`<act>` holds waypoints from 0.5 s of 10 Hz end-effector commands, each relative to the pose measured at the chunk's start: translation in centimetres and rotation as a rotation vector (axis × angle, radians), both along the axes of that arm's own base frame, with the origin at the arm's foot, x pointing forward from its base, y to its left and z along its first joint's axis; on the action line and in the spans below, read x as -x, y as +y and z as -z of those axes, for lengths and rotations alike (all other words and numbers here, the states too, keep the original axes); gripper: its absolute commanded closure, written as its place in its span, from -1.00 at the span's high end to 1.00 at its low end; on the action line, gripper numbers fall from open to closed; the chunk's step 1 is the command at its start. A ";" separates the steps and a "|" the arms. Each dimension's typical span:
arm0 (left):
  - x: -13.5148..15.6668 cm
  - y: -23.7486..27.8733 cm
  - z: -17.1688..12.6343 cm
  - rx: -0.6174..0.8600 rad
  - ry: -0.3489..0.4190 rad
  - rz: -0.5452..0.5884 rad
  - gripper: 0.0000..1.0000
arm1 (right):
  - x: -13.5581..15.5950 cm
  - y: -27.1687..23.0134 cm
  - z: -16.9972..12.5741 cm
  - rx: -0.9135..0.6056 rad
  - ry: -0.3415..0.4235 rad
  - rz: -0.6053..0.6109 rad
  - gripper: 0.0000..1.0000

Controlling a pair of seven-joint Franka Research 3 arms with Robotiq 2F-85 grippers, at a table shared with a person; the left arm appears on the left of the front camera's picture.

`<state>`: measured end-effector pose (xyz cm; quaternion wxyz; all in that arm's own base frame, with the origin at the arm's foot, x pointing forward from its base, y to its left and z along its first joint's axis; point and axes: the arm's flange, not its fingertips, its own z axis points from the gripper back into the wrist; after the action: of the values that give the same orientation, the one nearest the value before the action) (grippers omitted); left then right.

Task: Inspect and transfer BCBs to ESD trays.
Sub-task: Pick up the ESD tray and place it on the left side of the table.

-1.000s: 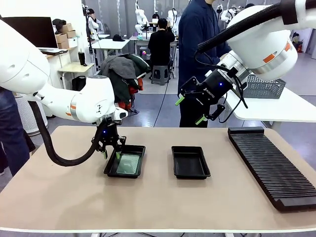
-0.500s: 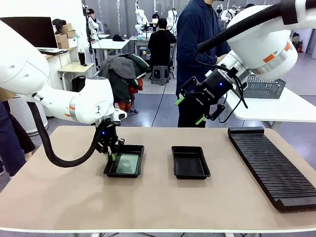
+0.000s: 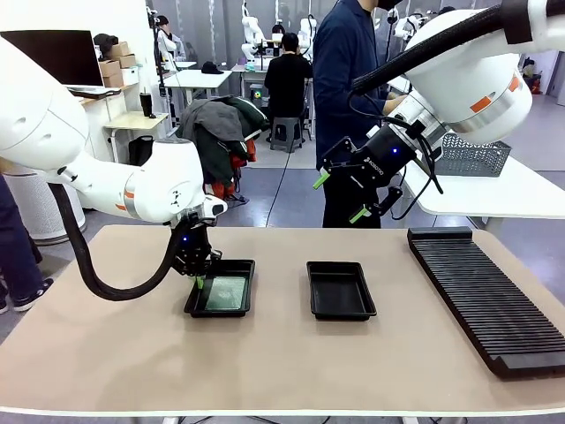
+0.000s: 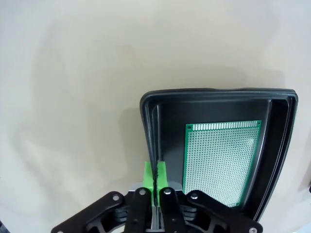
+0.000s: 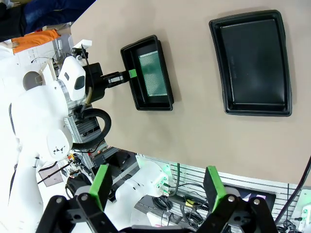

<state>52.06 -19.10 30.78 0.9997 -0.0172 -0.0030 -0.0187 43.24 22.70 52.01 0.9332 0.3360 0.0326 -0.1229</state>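
Left jaws have closed, pinching tray (image 4: 218, 94) rim | right jaws unchanged, open

Legible text: "ROBOTIQ" on right gripper

Free lane between left tray (image 3: 216, 313), right tray (image 3: 340, 291); rack (image 3: 485, 300) blocks right side.

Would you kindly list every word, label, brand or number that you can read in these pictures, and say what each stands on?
"ROBOTIQ": small white letters on the black body of the right claw, barely legible in the front view.
Circuit board in the left tray: a grid of holes, no readable print.
Right tray and slotted rack: no labels to be seen.
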 end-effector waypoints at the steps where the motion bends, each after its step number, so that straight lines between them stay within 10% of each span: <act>1: 0.8 1.1 -0.2 0.016 -0.035 -0.023 -1.00 | -0.1 0.0 -0.1 0.012 -0.001 0.010 1.00; 5: 0.0 0.0 0.0 0.000 0.000 0.000 -1.00 | -0.1 0.0 -0.1 0.012 -0.001 0.010 1.00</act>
<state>52.11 -18.99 30.89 0.9997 -0.0181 -0.0057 -0.0171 43.25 22.69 52.01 0.9332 0.3360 0.0326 -0.1230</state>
